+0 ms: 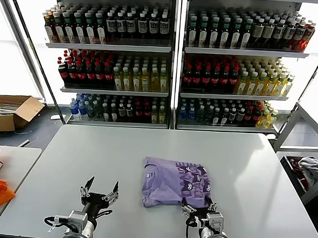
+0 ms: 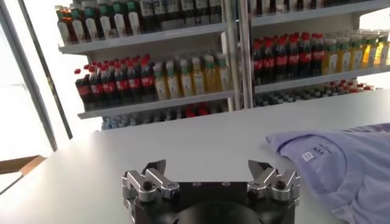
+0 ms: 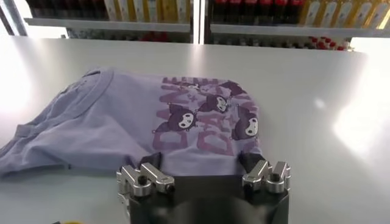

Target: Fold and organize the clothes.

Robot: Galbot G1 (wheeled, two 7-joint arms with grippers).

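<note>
Both grippers' fingers open and empty: right gripper (image 1: 202,210) poised at the lavender T-shirt (image 1: 174,182)'s six-o'clock hem, likely to grasp for another fold; left gripper (image 1: 99,193) waits at its nine o'clock above the tabletop (image 1: 263,174).

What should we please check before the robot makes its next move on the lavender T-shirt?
1. T-shirt lies on the white table, folded into a compact shape: ok.
2. Printed graphic faces up: ok.
3. Right tool open, at the shirt's near edge, holding nothing: ok.
4. Left tool open, over bare table beside the shirt, not touching it: ok.
5. Fold neatness: near-left corner looks rumpled: not ok.
6. Whether the right tool's fingertips touch the fabric: cannot tell.
</note>
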